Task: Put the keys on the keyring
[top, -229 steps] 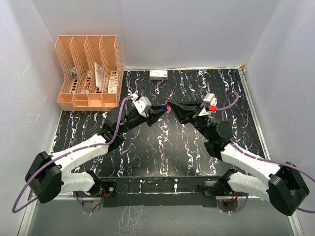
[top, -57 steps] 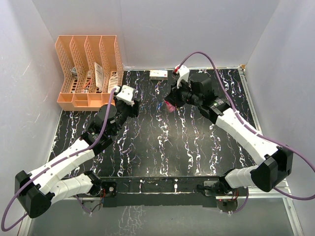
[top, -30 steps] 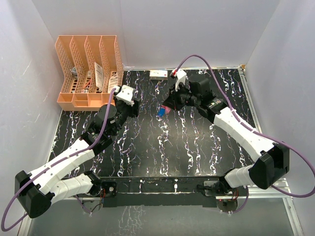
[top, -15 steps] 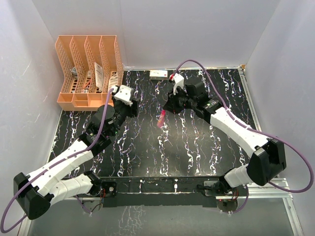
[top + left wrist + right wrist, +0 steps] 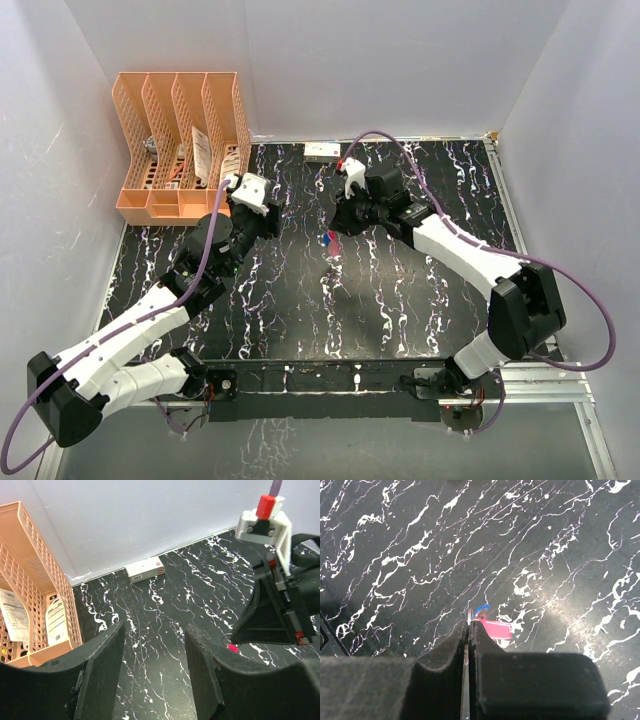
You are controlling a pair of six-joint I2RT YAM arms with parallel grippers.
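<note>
Left gripper (image 5: 156, 639) hangs half open and empty, well apart from the work. Right gripper (image 5: 469, 629), its jaws pinched to a slit, appears to hold the keyring (image 5: 330, 240) by its ring end. The red-pink strap (image 5: 496, 628) trails just beyond its fingertips, with the blue key (image 5: 481, 610) beside them. The silvery key cannot be made out. The strap looks light and limp, and the metal parts look thin, stiff and slippery. The firmest hold is probably on the strap, close to the ring.

Overhead camera spans table (image 5: 400, 300); both low wrist cameras apparently share the keyring (image 5: 496, 628).
</note>
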